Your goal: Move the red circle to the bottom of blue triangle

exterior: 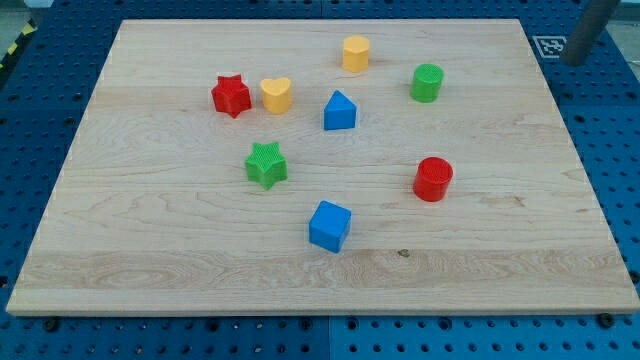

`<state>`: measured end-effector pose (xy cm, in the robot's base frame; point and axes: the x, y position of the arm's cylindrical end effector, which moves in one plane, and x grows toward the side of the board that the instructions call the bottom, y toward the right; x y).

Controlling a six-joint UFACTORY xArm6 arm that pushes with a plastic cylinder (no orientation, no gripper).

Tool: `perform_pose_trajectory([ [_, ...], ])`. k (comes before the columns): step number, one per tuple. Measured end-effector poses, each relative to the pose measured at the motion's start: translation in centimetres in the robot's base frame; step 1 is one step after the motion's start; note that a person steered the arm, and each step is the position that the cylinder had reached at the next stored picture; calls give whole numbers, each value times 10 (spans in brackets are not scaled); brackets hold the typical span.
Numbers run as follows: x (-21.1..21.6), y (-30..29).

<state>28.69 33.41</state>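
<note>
The red circle (433,179) stands on the wooden board (150,250) at the view's right of centre. The blue triangle (339,111) stands up and to the left of it, near the board's upper middle. My tip (574,61) is at the view's top right, just off the board's corner, far above and to the right of the red circle and touching no block.
A blue cube (329,226) lies below the triangle. A green star (266,164), a red star (231,96) and a yellow heart (277,95) are to the left. A yellow hexagon-like block (355,53) and a green cylinder (427,83) are near the top.
</note>
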Motion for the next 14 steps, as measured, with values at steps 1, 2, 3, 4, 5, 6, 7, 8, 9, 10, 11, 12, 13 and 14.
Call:
perform_pose_trajectory([
  [1, 4, -12],
  [2, 5, -12],
  [3, 5, -12],
  [4, 3, -32],
  [5, 3, -69],
  [6, 1, -106],
  [7, 1, -122],
  [8, 6, -122],
  [9, 52, -110],
  [10, 111, -109],
  [11, 181, -111],
  [12, 196, -116],
  [13, 203, -127],
  [14, 214, -151],
])
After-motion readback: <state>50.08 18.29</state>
